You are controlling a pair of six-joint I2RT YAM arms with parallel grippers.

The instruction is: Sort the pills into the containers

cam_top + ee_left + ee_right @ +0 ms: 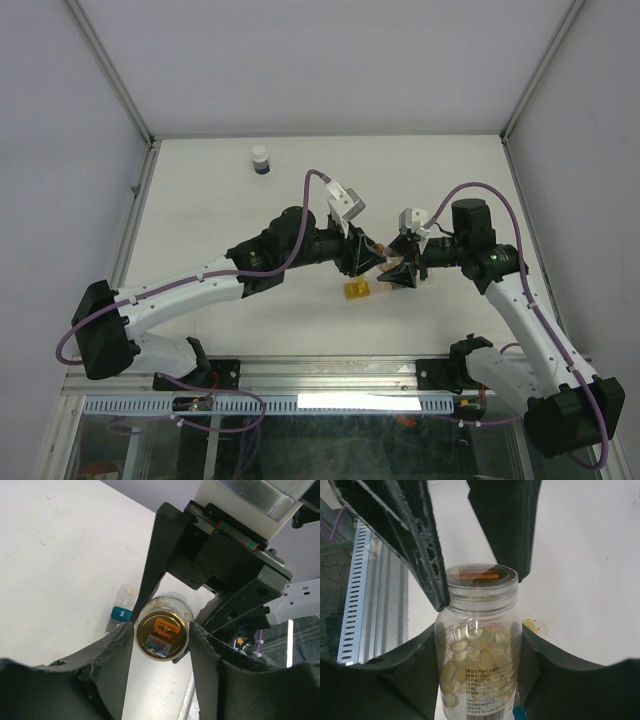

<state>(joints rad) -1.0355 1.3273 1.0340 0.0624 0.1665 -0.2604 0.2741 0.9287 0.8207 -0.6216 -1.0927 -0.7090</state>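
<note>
**Pills in a bottle, gripped at both ends over the containers**

The pills are pale yellow, glossy softgels heaped inside a clear bottle. It has a printed label and a clear ribbed cap with an orange-and-brown sticker on top. The bottle is held between the two arms over the middle of the table.

The right gripper stands part-way open around the bottle's body, with a finger pressed on each side. The left gripper meets it from the cap end, also part-way open, with its pads against both sides of the cap.

The containers lie in a short row on the table close under the bottle, none of them touched by either gripper.

In the top view the black grippers all but hide the bottle. Of the row, the yellow box shows best there, just nearer the bases than the fingertips. The left wrist view looks at the cap end-on and shows the teal box with clear boxes beyond it. The right wrist view alone shows the pills and label, with slivers of yellow and teal past the bottle's edge.

A white bottle with a dark band stands well apart at the back, left of centre, seen only from the top.
</note>
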